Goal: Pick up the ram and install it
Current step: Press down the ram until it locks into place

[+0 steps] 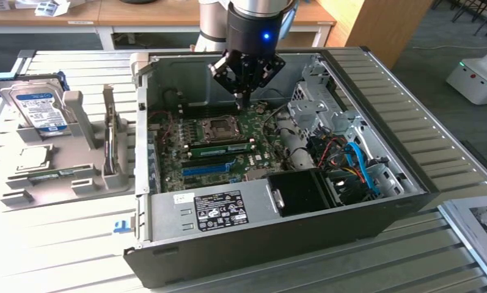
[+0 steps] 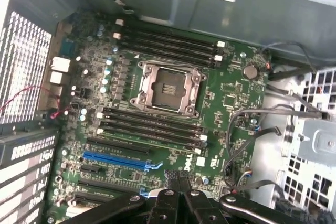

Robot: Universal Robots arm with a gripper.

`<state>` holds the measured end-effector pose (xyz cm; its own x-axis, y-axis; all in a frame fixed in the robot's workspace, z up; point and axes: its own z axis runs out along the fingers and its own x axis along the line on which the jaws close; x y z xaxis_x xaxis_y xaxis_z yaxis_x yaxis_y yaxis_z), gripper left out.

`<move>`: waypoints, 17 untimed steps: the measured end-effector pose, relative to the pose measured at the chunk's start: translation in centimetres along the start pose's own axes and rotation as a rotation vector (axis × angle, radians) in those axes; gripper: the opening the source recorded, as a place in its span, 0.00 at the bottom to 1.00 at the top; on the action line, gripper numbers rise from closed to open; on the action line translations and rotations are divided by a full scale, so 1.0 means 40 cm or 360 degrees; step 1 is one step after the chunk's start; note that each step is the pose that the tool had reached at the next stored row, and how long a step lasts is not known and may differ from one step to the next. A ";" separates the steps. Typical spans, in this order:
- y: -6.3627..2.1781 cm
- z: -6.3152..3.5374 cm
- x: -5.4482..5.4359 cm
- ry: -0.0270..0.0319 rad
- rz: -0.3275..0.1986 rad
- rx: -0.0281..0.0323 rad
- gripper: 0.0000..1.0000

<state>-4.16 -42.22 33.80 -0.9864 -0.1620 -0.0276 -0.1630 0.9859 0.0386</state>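
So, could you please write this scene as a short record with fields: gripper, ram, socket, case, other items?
gripper: shut, nothing visibly held, above the board, near the socket
ram: green stick lying along the slots beside the socket; seating cannot be told
socket: empty
case: side open
drive: upright in a grey stand, at the exterior view's left

Green mobo [image 2: 220, 103] w/ bright blue slot [image 2: 118, 162], black gripper [image 1: 241, 101], grey slatted table [image 1: 439, 140].
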 end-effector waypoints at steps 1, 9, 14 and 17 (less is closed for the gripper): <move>0.000 0.000 0.000 -0.00012 0.0028 0.00008 0.10; 0.000 0.002 0.000 -0.00083 0.0215 0.00059 0.10; 0.000 0.002 0.000 -0.00111 0.0286 0.00079 0.10; 0.000 0.003 0.000 -0.00126 0.0327 0.00090 0.10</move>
<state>-4.17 -42.22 33.69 -0.9987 0.0429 -0.0275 0.0418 0.9984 0.0386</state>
